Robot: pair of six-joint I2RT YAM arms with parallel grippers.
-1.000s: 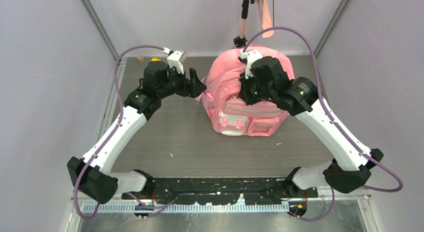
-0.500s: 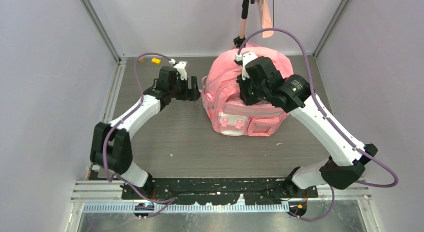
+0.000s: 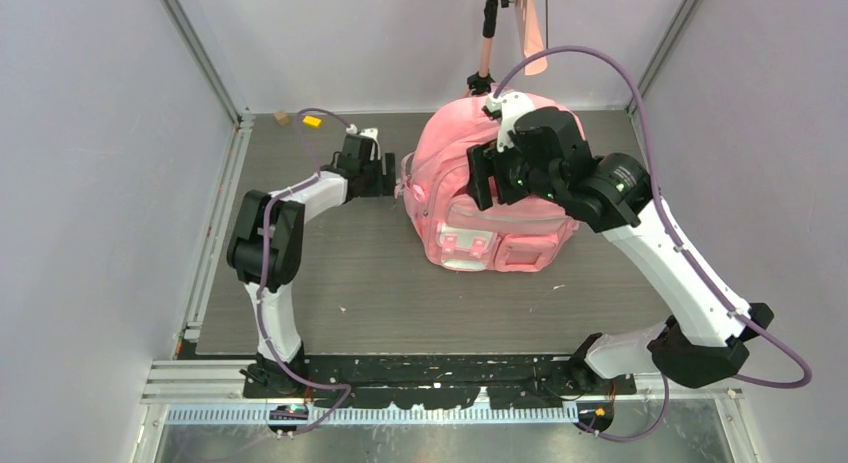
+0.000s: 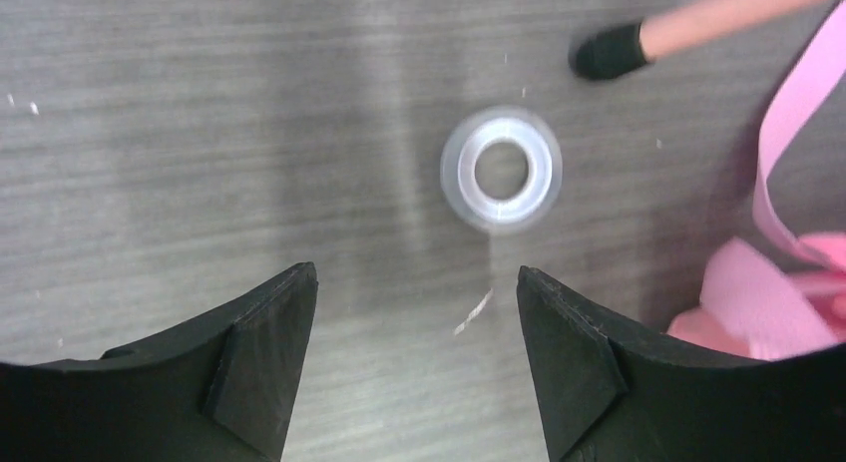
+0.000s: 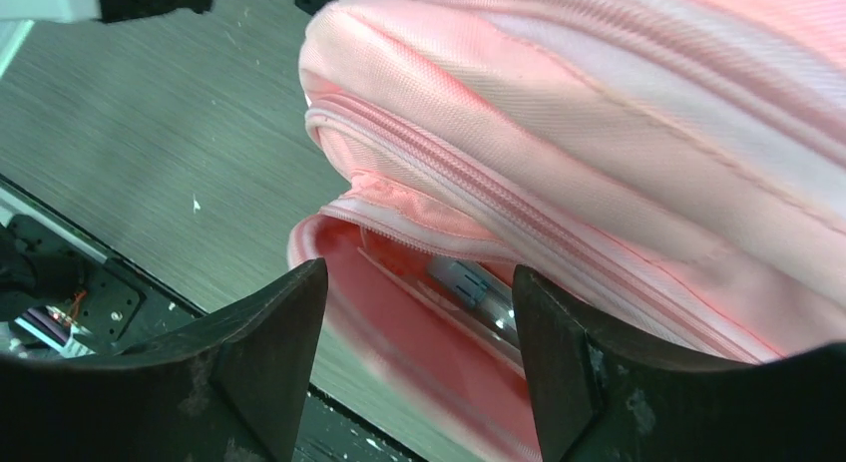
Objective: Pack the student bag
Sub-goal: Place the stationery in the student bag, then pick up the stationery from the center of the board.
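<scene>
While the bag (image 3: 495, 188) sits upright toward the far middle of the table (image 3: 380, 283), front pockets facing the arm bases, both grippers hang unclenched with nothing in them. Left gripper (image 3: 386, 173) is low over the table just left of the bag, close to its side strap; its wrist view shows spread fingers (image 4: 264, 352) over bare wood grain, a clear tape roll (image 4: 501, 169) lying flat on the table ahead of the gap, not touched. A pink strap (image 4: 783, 133) and bag fabric fill that view's right edge, a pink rod with a black tip (image 4: 609, 51) at top right. Right gripper (image 3: 478, 178) is over the bag's upper left front, jaws apart. Right wrist view: fingers (image 5: 269, 352) spread above an unzipped pocket (image 5: 399, 312), red-pink lining showing, a small grey-blue thing (image 5: 464, 280) inside, too blurred to name. Zip line (image 5: 479, 198) runs across the bag above the opening. Yellow block (image 3: 312, 122) and small tan block (image 3: 283, 117) lie at the table's far left corner, well apart from both arms. Pink stand (image 3: 487, 43) rises behind the bag
</scene>
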